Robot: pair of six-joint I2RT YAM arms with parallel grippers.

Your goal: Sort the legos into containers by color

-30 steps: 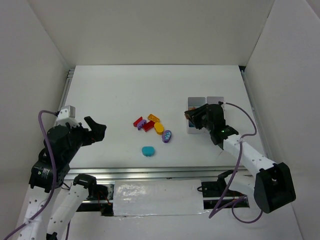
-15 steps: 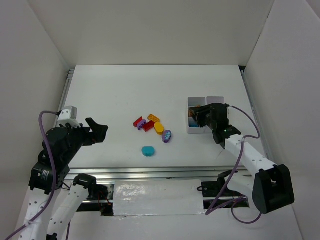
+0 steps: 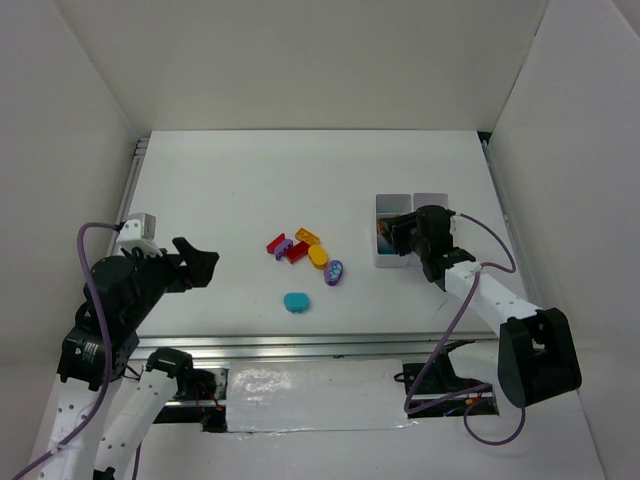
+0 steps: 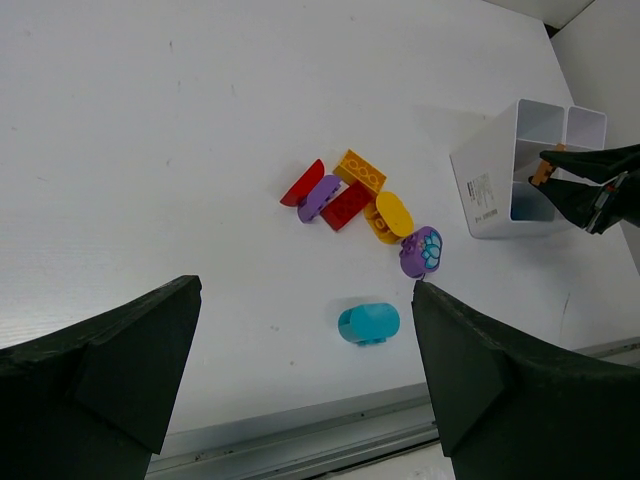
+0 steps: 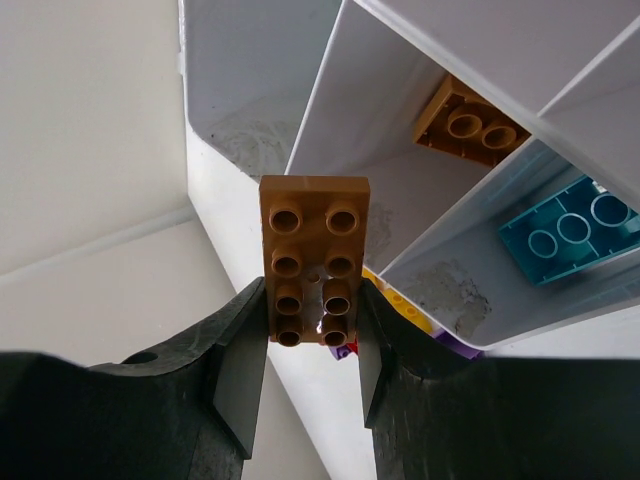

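Observation:
My right gripper is shut on an orange studded brick, held over the white compartment tray. One compartment holds another orange brick and the one beside it a teal brick. In the top view the right gripper is over the tray's near-left part. Loose legos lie at mid-table: two red, a purple, an orange-yellow, a yellow oval, a purple oval and a teal oval. My left gripper is open and empty, left of the pile.
The left wrist view shows the same pile, with the teal oval nearest and the tray at the right. A metal rail runs along the table's near edge. White walls enclose the table on three sides.
The right gripper has shifted slightly right over the tray with the orange brick still in it. The left gripper has edged a little to the right.

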